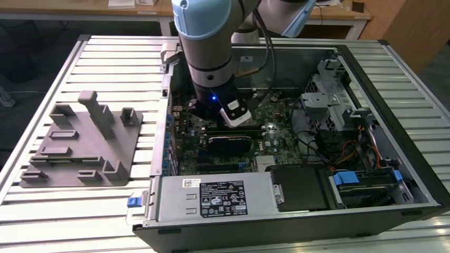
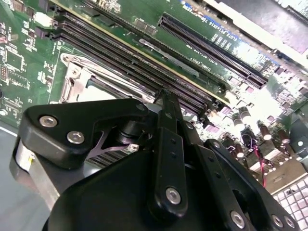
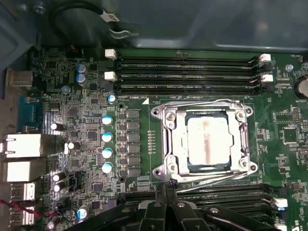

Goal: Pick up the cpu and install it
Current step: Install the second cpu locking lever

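CPU [image 3: 207,143] seated in socket [image 3: 169,144]; end effector [image 3: 166,188], fingers pressed together and empty, could scrape memory slots [image 3: 192,72] nearby.

A pale silver cpu [image 3: 206,142] sits seated inside the metal-framed socket [image 3: 167,144] of a green motherboard [image 3: 86,110], its top marked by a faint brownish smear. Black memory slots [image 3: 187,74] with white end clips run along one side of the socket, and more slots [image 3: 221,192] lie along the opposite side. A row of blue-topped capacitors [image 3: 107,144] stands beside the socket, with metal rear ports [image 3: 21,147] at the board's edge. The black end effector [image 3: 168,211] hangs just off the socket frame.
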